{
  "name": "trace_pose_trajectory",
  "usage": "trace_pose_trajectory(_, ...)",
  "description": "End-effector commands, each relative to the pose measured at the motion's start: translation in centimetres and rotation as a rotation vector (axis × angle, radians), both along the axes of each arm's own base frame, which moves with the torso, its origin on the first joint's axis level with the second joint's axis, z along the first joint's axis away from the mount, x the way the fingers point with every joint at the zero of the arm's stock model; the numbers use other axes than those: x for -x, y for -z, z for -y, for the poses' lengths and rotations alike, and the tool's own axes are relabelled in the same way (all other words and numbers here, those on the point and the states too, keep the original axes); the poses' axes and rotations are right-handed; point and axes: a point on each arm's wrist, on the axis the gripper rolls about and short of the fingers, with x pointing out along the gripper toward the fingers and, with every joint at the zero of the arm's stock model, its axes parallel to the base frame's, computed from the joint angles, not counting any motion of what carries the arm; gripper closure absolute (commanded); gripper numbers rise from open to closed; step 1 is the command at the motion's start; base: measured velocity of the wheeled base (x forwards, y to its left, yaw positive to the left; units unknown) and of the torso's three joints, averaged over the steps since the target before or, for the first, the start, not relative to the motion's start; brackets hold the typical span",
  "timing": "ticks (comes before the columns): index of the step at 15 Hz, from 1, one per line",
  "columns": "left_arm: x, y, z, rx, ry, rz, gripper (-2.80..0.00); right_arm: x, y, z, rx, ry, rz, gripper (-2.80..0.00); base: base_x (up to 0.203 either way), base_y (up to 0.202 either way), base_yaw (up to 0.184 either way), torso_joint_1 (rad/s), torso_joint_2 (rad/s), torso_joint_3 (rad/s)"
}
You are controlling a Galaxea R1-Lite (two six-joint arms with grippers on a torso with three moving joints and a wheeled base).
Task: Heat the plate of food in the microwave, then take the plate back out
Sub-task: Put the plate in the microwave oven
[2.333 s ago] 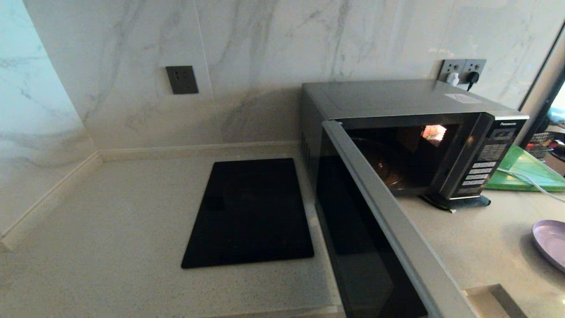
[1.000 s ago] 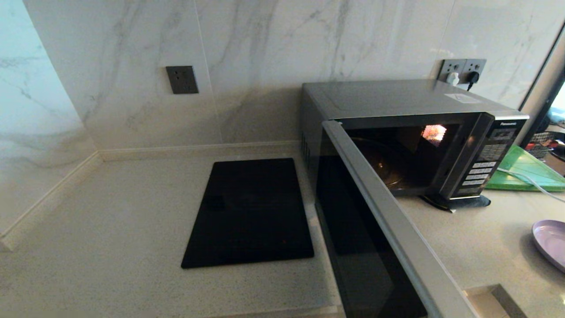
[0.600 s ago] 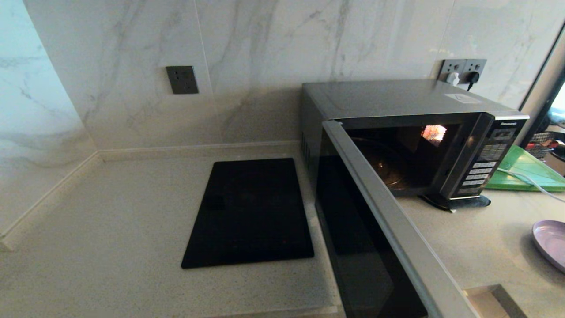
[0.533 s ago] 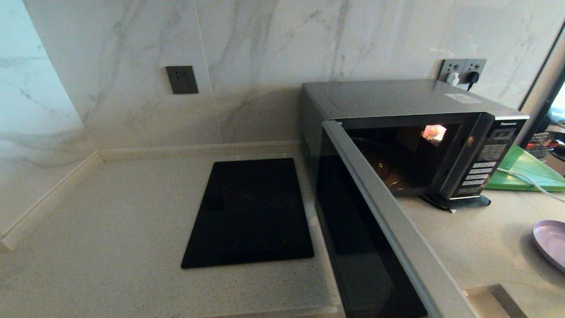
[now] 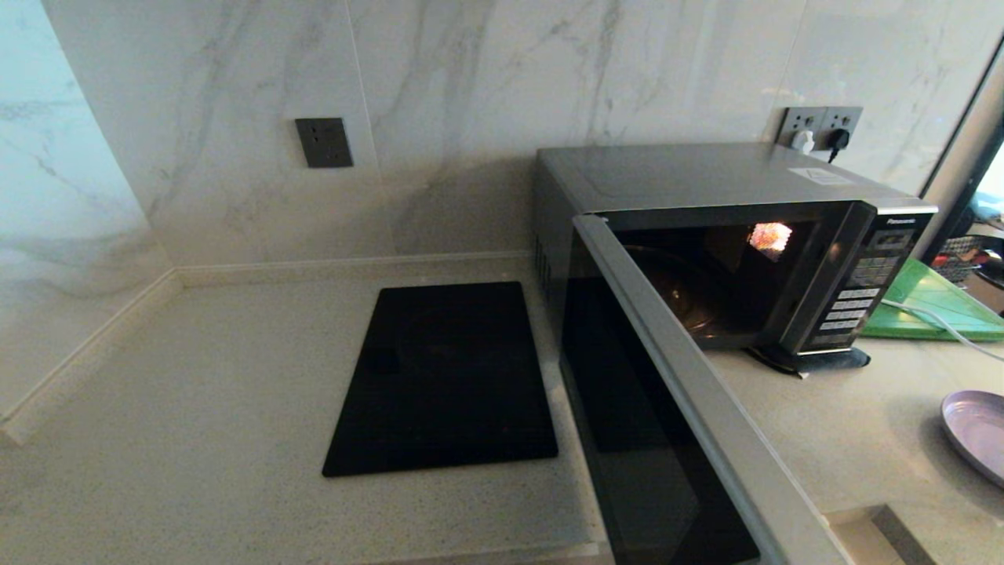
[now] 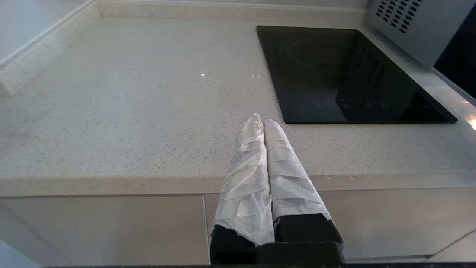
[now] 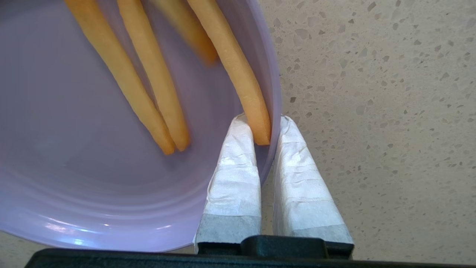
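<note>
In the head view, the microwave (image 5: 729,235) stood at the back right of the counter (image 5: 196,439) with its door (image 5: 667,424) swung wide toward the robot, hinged on the left, so the lit cavity faced forward. A dark glass turntable showed inside; nothing else could be made out in it. The plate (image 5: 976,431) sat on the counter at the far right edge of the picture, in front of and to the right of the microwave's opening and well apart from it. Getting it in would, as I judged it, call for a carry leftward and back into the cavity, past the open door. A black cooktop (image 5: 443,380) lay left of the microwave, and a green cutting board (image 5: 933,302) sat behind the plate. Neither arm appeared here.

In the left wrist view, the left gripper (image 6: 260,121) hung at the counter's front edge near the cooktop, its wrapped fingers pressed together on nothing, far from the plate.

In the right wrist view, the right gripper (image 7: 266,124) pinched the plate's rim, one finger inside the dish and one outside. Four fries (image 7: 148,82) lay on the plate, long axes roughly along the fingers, and the nearest one ended right between the fingertips. The right arm was plainly the one placed for the carry.
</note>
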Motion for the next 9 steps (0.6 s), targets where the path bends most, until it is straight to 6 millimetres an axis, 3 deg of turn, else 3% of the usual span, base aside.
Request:
trace_pose_trajectory(1,0.0,0.0,0.0,0.000,-0.001,0.000,0.00,0.1,-0.2,-0.1,-0.001,0.006,-0.001,0.00,0.000,0.000,0.000,0.000,0.00,0.000)
trace_pose_trajectory(4,0.0,0.0,0.0,0.000,-0.001,-0.001,0.00,0.4,-1.3,-0.5,0.015,0.003,0.015,0.00,0.000,0.000,0.000,0.000,0.00,0.000)
trace_pose_trajectory(9,0.0,0.0,0.0,0.000,-0.001,0.001,0.00,1.7,-5.0,-2.1,0.045,-0.036,0.086,0.00,0.000,0.000,0.000,0.000,0.00,0.000)
